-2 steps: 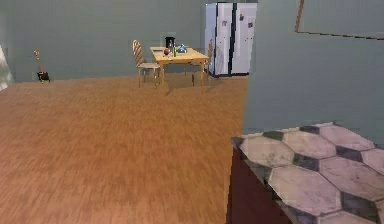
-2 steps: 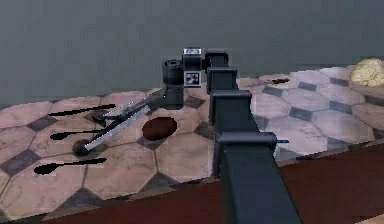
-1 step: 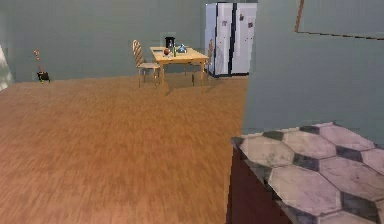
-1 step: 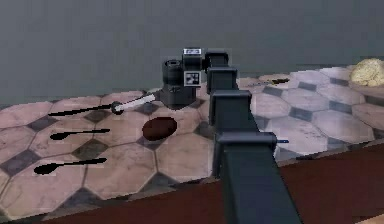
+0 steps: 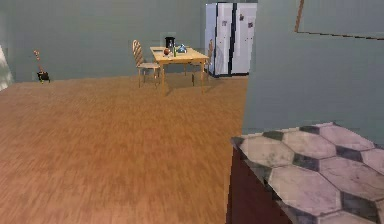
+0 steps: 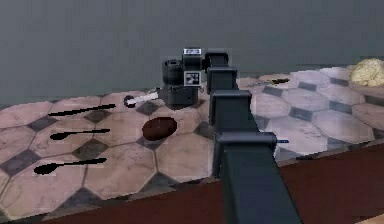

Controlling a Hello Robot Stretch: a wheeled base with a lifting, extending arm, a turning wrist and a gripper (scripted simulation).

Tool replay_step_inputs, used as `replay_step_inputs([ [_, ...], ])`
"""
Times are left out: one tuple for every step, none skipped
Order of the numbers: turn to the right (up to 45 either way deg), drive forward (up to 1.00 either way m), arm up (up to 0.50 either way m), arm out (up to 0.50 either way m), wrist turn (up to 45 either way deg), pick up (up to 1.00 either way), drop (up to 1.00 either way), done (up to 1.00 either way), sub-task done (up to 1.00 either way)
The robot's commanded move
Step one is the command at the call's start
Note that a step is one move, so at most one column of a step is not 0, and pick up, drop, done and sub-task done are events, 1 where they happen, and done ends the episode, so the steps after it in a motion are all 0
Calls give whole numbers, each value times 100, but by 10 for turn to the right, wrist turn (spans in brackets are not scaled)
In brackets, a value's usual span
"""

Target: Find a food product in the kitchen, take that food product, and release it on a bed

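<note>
My arm, a dark square bar, reaches out over a countertop tiled in pale hexagons in the arm side view. Its gripper sits at the far end, left of the two white marker squares. A dark brown oval thing lies on the tiles just in front of the gripper. A short pale finger of the gripper points left. I cannot tell whether the gripper holds anything. A yellowish lumpy food item rests at the counter's right end.
Three black long-handled utensils lie on the counter's left part. In the forward view, the same counter fills the lower right beside a grey-blue wall. Wooden floor leads to a dining table with chairs and a white fridge.
</note>
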Motion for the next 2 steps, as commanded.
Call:
replay_step_inputs([
  [0, 0, -12, 0, 0, 0, 0, 0, 0],
  [0, 0, 0, 0, 0, 100, 0, 0, 0],
])
